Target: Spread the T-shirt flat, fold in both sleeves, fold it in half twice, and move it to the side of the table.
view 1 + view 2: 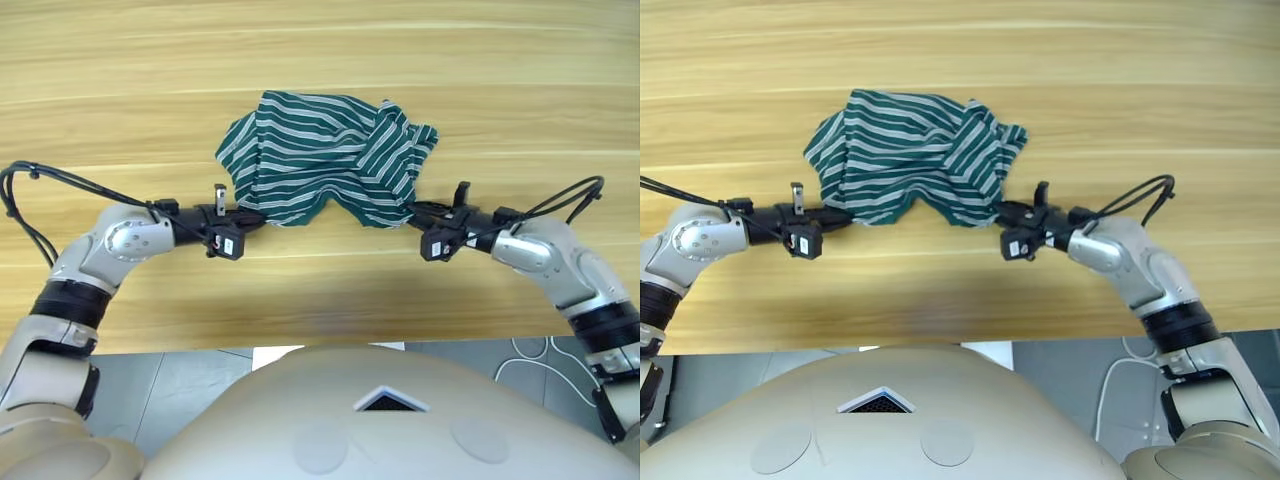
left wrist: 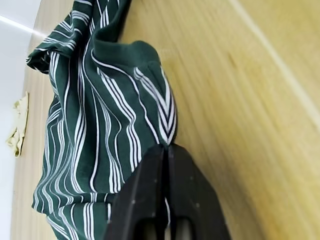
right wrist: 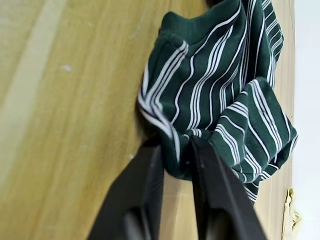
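Pale wood with a long streaky grain makes up the table [image 1: 330,290], and a strip of it runs nearest the robot, on the near side of both arms. Just past that strip the left pincer [image 1: 254,213] sits low over the wood. Its two black fingers [image 2: 145,190] are pressed together with a fold of the T-shirt [image 1: 322,155] nipped at their tips. Level with it and well apart on the other side, the right pincer [image 1: 413,210] is still closing, its fingers [image 3: 142,190] slightly apart around the striped cloth between them. The T-shirt, dark green with thin white stripes, lies between the two pincers and beyond them. Its near edge runs in two drooping lobes from one pincer to the other. It is far from flat: the cloth is bunched and creased, with a twisted ridge on the right pincer's side and a fuller, rounder heap toward the left one. Past the heap, beyond both pincers' tips, the wood stretches on.
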